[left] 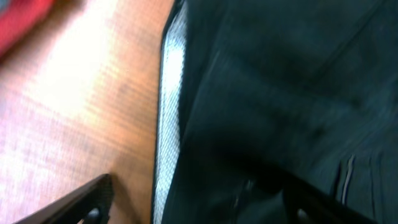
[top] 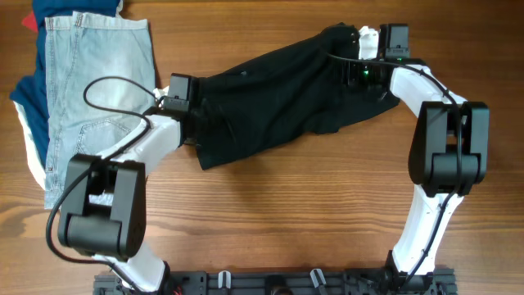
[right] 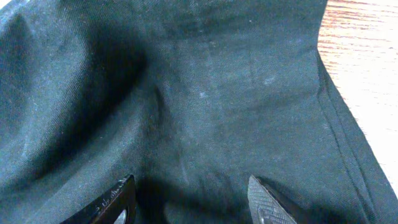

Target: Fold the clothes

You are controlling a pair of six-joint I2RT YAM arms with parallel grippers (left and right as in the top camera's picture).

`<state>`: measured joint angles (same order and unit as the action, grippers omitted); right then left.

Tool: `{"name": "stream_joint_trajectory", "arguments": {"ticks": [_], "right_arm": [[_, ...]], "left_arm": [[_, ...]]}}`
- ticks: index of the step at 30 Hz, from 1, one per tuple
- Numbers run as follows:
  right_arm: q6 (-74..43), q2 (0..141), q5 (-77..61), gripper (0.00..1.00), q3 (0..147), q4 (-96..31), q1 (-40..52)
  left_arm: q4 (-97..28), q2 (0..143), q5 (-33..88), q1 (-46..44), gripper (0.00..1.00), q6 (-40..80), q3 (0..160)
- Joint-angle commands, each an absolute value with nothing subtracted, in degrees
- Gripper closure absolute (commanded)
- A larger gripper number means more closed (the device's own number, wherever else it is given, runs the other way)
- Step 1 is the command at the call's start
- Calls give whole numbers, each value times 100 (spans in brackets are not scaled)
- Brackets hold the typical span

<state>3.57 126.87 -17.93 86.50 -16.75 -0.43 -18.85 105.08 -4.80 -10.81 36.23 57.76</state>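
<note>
One wooden tabletop (top: 270, 213), bare and smooth-looking across its near half. There is ample room there to lay a fold flat, and cloth should slide on it rather than catch.

Black shorts (top: 278, 90) lie spread on a slant across the far middle, the left end nearer, the right end farther. I judge them light, limp and quick to wrinkle. They have no stiffness to hold a shape, so a lifted edge will likely sag and drag the rest along. Best taken at both ends at once, at the waistband edge and the opposite end, where doubled seams give something firmer to pinch.

Denim shorts (top: 98, 74) sit at far left, near the black pair's left end but apart from it. Under them is a pile of navy, red and white garments (top: 29, 106). That side has little margin, so a fold is better made toward the open near side.

Left fingers (left: 93, 200) are spread wide, straddling the waistband edge and pinching nothing. Right fingers (right: 266, 202) are also spread, low over black cloth at the right end; whether they touch it cannot be told.

White speckled lining (left: 168, 112) shows along the waistband edge, against bare wood.
</note>
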Motion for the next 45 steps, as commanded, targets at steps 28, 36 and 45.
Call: {"name": "stream_joint_trajectory", "arguments": {"ticks": [28, 36, 45], "right_arm": [[86, 12088, -3232, 44, 8777, -1721, -119], [143, 11498, -3262, 40, 8777, -1739, -119], [145, 11500, -3559, 60, 8774, -2222, -10]], "left_arm": [[-3216, 10248, 792, -353, 96, 1660, 6694], [-4073, 10241, 788, 95, 96, 1055, 7791], [-3065, 10261, 720, 187, 96, 937, 8044]]}}
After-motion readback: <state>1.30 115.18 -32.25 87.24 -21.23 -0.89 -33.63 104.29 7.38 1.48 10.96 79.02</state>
